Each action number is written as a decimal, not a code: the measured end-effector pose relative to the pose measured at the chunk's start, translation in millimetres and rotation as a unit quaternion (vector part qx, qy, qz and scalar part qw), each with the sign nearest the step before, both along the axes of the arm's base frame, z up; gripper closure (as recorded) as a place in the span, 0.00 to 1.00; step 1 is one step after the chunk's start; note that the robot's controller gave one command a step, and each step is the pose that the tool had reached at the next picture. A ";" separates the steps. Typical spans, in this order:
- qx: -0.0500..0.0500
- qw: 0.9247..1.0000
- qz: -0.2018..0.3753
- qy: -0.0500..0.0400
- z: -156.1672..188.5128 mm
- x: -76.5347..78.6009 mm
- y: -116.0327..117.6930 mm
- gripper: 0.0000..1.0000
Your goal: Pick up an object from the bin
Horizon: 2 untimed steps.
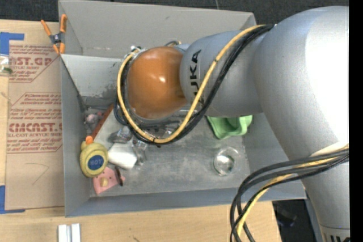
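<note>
My gripper (132, 139) is down in the left half of the bin, mostly hidden under the arm's orange dome; just a bit of metal shows below it. A white block (122, 157) lies directly beneath that metal, touching or nearly touching it. A round yellow tape measure (93, 160) with a blue centre sits just left of the block. A pink piece (106, 181) lies in front of both, near the bin's front wall. A thin orange-brown stick (102, 119) leans along the left side of the gripper.
A green object (229, 125) lies at the right of the bin, partly under the arm. A clear round glass-like piece (225, 161) rests on the floor in front of it. A small grey thing (91, 118) sits by the left wall. The arm covers the bin's middle and back.
</note>
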State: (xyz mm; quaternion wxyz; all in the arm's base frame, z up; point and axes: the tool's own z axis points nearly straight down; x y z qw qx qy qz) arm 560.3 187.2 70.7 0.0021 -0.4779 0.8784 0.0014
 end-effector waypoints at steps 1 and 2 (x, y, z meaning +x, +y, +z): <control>0.000 1.000 0.000 0.002 5.2 -1.6 -0.3 1.00; -0.001 1.000 0.000 0.004 26.2 -3.1 -0.4 1.00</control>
